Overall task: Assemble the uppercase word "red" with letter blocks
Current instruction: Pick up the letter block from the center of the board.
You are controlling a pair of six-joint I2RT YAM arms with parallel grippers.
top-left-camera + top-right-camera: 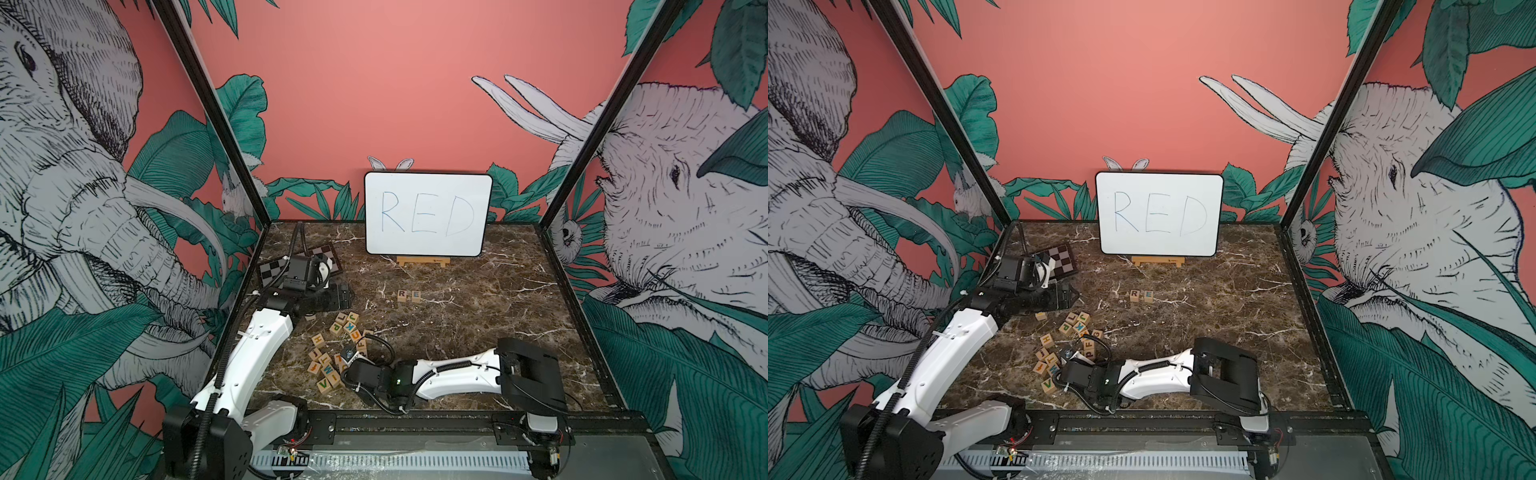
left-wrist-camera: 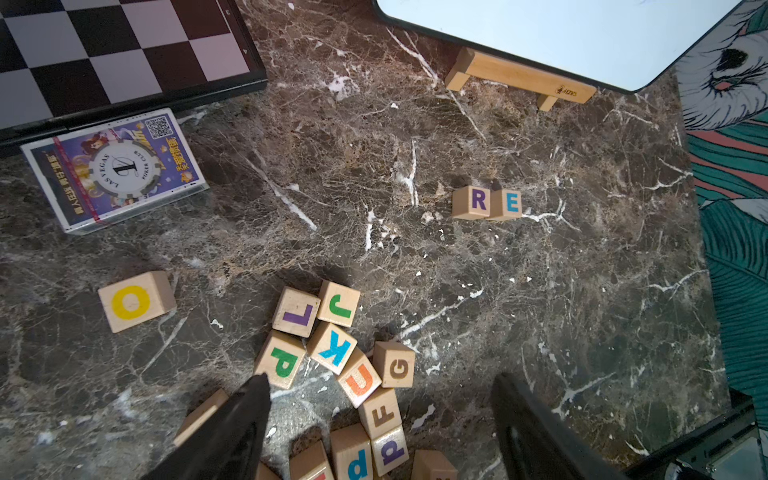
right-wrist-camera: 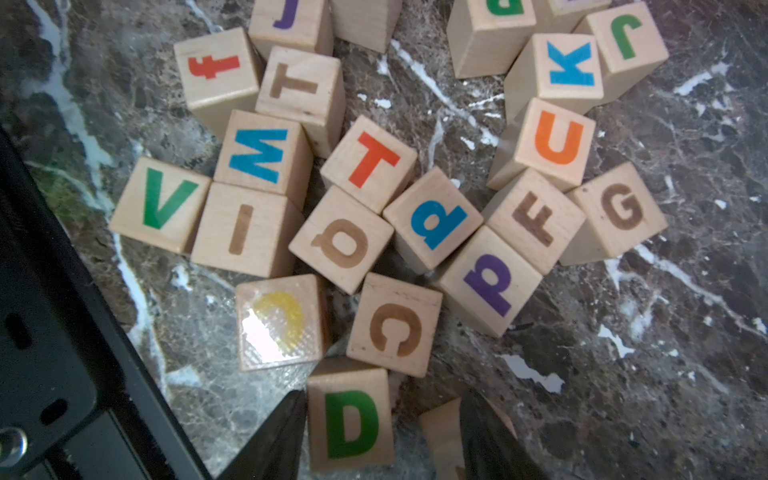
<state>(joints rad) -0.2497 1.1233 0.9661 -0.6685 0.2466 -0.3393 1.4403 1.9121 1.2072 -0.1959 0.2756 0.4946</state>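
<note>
- looking down in both top views on a dark brown marbled tabletop [image 1: 478, 332], enclosed by walls printed with elephants and green leaves.
- a white rectangular board with "red" handwritten in blue [image 1: 428, 214] stands on a small wooden easel [image 2: 519, 77] at 12 o'clock.
- just toward 12 o'clock from the table's centre sits a pale wooden cube with a purple r [image 2: 471, 202]. touching it at its 3 o'clock is a pale wooden cube with a blue e [image 2: 508, 203].
- a loose heap of pale wooden letter cubes [image 1: 353, 332] lies toward 8 o'clock.
- the right gripper [image 3: 382, 399] is down in that heap, its jaws parted around a pale wooden cube with a green d [image 3: 351, 419]. one black finger [image 3: 274, 440] touches the cube's side. the other stands just apart, with the edge of another cube between.
- the d cube rests on the table at the heap's edge, well apart from the r and e pair.
- the left gripper [image 2: 382, 378] hangs toward 9 o'clock, jaws wide apart, holding nothing.
- a black-and-grey checkered board [image 2: 104, 50] lies at 10 o'clock, with a purple box of playing cards [image 2: 116, 170] just beside it.
- a lone wooden cube with a yellow o [image 2: 135, 301] sits near the box.
</note>
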